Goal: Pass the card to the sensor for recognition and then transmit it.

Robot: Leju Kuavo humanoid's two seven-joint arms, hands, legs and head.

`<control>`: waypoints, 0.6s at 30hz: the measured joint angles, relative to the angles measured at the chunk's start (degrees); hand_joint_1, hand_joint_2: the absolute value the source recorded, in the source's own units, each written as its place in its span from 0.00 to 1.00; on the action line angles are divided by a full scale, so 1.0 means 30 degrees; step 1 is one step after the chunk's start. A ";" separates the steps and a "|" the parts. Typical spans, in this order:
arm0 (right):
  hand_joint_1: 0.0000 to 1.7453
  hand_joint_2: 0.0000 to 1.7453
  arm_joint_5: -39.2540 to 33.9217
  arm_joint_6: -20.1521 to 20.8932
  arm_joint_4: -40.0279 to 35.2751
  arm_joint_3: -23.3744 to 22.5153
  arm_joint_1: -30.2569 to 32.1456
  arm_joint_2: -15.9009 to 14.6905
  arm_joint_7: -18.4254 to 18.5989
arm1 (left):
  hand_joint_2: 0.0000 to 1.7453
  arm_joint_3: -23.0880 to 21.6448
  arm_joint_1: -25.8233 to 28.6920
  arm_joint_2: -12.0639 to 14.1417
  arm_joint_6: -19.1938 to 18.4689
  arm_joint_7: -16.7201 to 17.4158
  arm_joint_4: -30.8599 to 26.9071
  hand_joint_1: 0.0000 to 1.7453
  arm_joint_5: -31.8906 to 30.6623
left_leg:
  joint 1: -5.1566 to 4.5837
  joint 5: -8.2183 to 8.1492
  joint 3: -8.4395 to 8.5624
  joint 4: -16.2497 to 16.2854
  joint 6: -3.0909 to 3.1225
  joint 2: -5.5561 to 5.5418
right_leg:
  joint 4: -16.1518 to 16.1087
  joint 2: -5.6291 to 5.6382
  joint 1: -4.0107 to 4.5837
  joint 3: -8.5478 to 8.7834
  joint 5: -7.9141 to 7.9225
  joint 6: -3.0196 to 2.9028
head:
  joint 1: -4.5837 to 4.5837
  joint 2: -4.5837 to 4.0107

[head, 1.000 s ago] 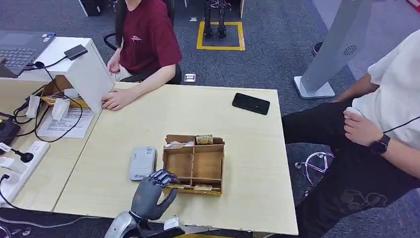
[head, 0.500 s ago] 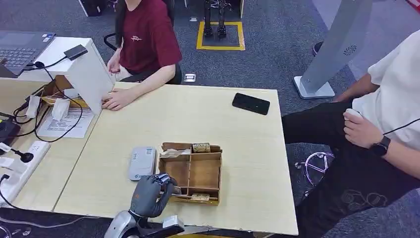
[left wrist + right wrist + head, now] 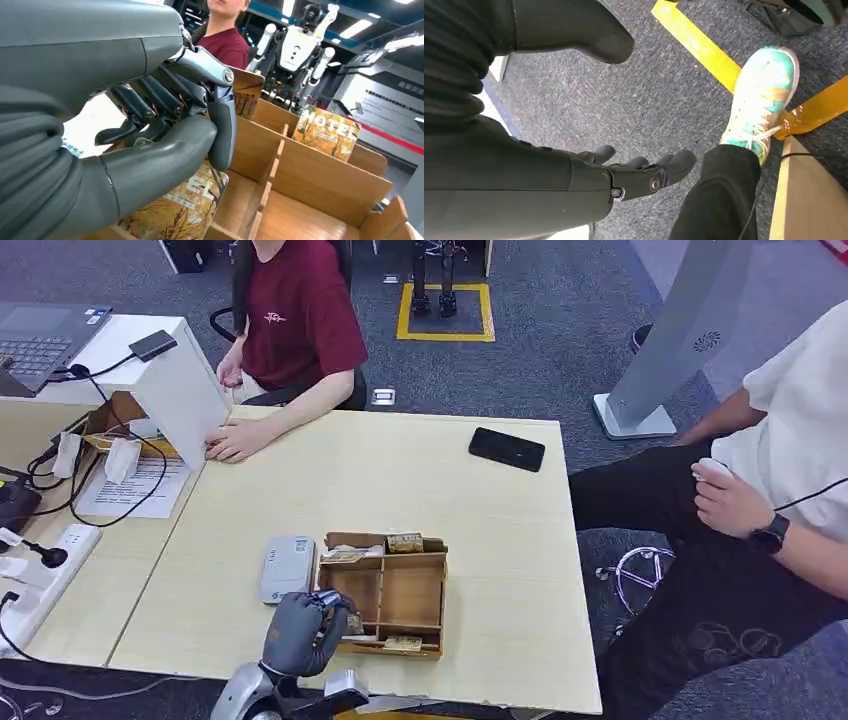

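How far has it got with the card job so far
Early stage. Nothing looks done yet: the grey sensor lies on the table with no card on it. In hand: the left hand pinches a card at the wooden box, not yet lifted clear. The right hand hangs open over the floor. Left: lifting it out, presenting it to the sensor, and passing it on.

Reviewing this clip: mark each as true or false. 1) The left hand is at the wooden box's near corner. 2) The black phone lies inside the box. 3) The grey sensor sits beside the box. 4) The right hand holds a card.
1) True: the left hand is at the near left corner of the wooden box, fingers closing on a card.
2) False: the black phone lies on the table, apart from the box.
3) True: the grey sensor sits just beside the box.
4) False: the right hand hangs empty above the floor.
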 joint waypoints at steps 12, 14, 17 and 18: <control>0.00 1.00 0.0015 0.0007 -0.0007 0.0000 -0.0001 0.0044 0.0000 | 1.00 0.0109 0.0043 -0.0102 -0.0022 -0.0240 0.0000 0.00 0.0277 | -0.0001 0.0006 0.0000 0.0000 0.0004 -0.0009 | 0.0000 -0.0009 -0.0001 0.0008 0.0002 0.0002 | 0.0000 -0.0007; 0.00 1.00 0.0015 0.0007 -0.0007 0.0000 -0.0001 0.0044 0.0000 | 1.00 0.0109 0.0042 -0.0102 -0.0022 -0.0240 0.0000 0.00 0.0277 | -0.0001 0.0008 0.0001 0.0001 0.0004 -0.0009 | 0.0000 -0.0009 -0.0001 0.0009 0.0004 0.0003 | 0.0000 -0.0007; 0.00 1.00 0.0015 0.0007 -0.0007 0.0000 -0.0001 0.0044 0.0000 | 1.00 0.0117 0.0042 -0.0109 -0.0022 -0.0240 0.0000 0.00 0.0284 | -0.0001 0.0008 0.0003 0.0001 0.0003 -0.0009 | 0.0000 -0.0009 -0.0001 0.0010 0.0005 0.0002 | 0.0000 0.0000; 0.00 1.00 0.0015 0.0000 -0.0007 0.0000 -0.0001 0.0044 0.0000 | 1.00 0.0117 0.0041 -0.0109 -0.0022 -0.0240 0.0000 0.00 0.0284 | -0.0001 0.0008 0.0004 0.0001 0.0003 -0.0009 | 0.0000 -0.0009 -0.0001 0.0010 0.0005 0.0002 | 0.0000 -0.0006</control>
